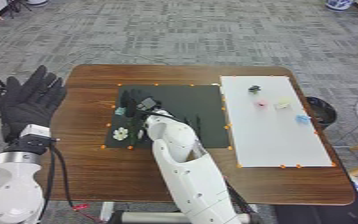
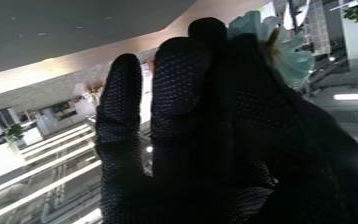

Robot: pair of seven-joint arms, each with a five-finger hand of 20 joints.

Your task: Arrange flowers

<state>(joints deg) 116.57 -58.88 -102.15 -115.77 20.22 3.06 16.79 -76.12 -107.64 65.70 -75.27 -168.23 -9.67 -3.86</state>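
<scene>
The right hand (image 1: 134, 106) is pinching the teal flower (image 1: 119, 111) over the left part of the dark mat (image 1: 171, 91). The white flower (image 1: 120, 133) is lying on that mat. The left hand (image 1: 31, 102) is resting open, fingers straight, beside the table (image 1: 82, 170).

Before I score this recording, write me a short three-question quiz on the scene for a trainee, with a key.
1. True or false: the pink flower lies on the white board.
2. Which flower lies on the dark mat?
a) yellow flower
b) white flower
c) pink flower
3. Fill in: in the head view, the robot's ____ hand is beside the table, off its left edge, with its fingers straight.

Key: 1. true; 2. b; 3. left hand
</scene>
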